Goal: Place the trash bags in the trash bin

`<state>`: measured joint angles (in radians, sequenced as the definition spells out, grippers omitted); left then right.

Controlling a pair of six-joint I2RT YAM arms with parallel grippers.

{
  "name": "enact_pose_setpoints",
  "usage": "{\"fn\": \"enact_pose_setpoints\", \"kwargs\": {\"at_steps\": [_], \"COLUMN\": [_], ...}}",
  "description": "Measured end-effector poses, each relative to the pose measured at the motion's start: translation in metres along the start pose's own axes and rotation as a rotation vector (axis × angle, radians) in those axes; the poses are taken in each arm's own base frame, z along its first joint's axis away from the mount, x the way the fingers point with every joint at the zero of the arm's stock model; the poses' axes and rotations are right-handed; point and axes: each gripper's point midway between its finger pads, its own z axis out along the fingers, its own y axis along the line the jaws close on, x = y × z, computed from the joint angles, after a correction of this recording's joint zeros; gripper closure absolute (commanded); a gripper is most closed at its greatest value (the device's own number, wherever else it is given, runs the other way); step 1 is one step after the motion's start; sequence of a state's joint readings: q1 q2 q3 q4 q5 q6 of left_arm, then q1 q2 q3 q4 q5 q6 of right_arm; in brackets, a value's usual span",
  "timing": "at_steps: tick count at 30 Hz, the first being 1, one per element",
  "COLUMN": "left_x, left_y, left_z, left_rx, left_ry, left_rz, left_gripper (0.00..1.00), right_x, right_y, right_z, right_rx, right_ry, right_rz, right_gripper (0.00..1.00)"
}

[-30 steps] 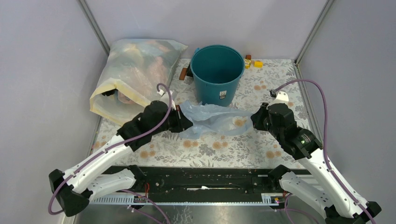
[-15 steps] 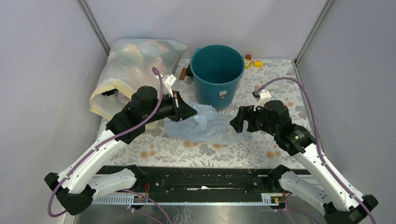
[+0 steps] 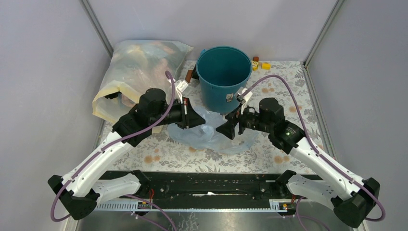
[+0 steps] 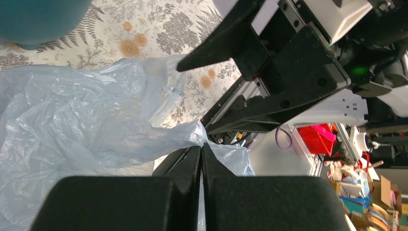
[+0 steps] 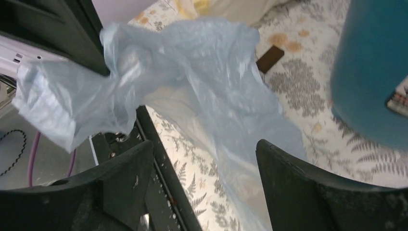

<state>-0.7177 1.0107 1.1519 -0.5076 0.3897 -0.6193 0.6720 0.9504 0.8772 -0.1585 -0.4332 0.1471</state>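
— Start at your left. The large yellowish clear plastic sack [image 3: 137,72] with colourful contents lies on its side in the far-left corner of your floral-patterned table [image 3: 168,154].

— Yes, and your left arm reaches past it toward the middle. Your left gripper [image 3: 196,117] is pinched closed on a corner of the thin pale blue translucent plastic bag [image 3: 204,134]. In the left wrist view its fingers [image 4: 185,166] meet with the film caught between them.

— So where is your bag?

— Outside the bin. It is held up at that pinched corner. The rest droops and spreads crumpled on the table, just in front of the round teal-blue plastic bucket [image 3: 223,72].

— Your bucket stands upright at the far middle, mouth upward, with its small white label [image 3: 230,97] facing you. A small brown block [image 3: 189,75] lies just beside it on the left.

— Now your right gripper [image 3: 225,130]. It points leftward at the bag, facing the left one and close to it. Its jaws stand wide apart and clamp nothing. In the right wrist view the blue film hangs ahead of the fingers [image 5: 120,178]. You cannot tell from these views whether any of it lies between them.

— Furthest right, you have small yellow blocks [image 3: 260,64] near the bucket's right rim, at the table's far edge
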Motion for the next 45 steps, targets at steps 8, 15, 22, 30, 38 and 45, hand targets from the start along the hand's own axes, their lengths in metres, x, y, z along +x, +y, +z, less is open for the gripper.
{"fn": "enact_pose_setpoints", "kwargs": {"at_steps": [8, 15, 22, 30, 38, 45], "left_x": [0.007, 0.007, -0.017, -0.033, -0.043, -0.018], "left_y": [-0.019, -0.041, -0.036, -0.016, -0.013, -0.045], "left_z": [-0.004, -0.010, -0.021, -0.039, -0.044, -0.020], "left_rx": [0.106, 0.217, 0.120, -0.032, -0.080, -0.027], "left_ry": [0.057, 0.071, -0.036, -0.150, -0.206, -0.215], "left_rz": [0.036, 0.062, 0.099, 0.129, 0.126, 0.209], "left_gripper": [1.00, 0.91, 0.50, 0.01, 0.01, 0.01], "right_x": [0.005, 0.008, -0.010, -0.092, -0.117, -0.088], "right_y": [-0.002, 0.014, 0.006, -0.001, -0.037, -0.056], "right_z": [0.032, 0.039, 0.024, -0.023, -0.076, -0.059], "right_rx": [-0.066, -0.135, -0.017, 0.270, 0.633, 0.712], "right_ry": [0.037, 0.042, -0.004, -0.021, -0.032, 0.065], "right_rz": [-0.071, -0.104, -0.036, 0.148, 0.212, 0.264], "right_gripper": [0.19, 1.00, 1.00, 1.00, 1.00, 1.00]}}
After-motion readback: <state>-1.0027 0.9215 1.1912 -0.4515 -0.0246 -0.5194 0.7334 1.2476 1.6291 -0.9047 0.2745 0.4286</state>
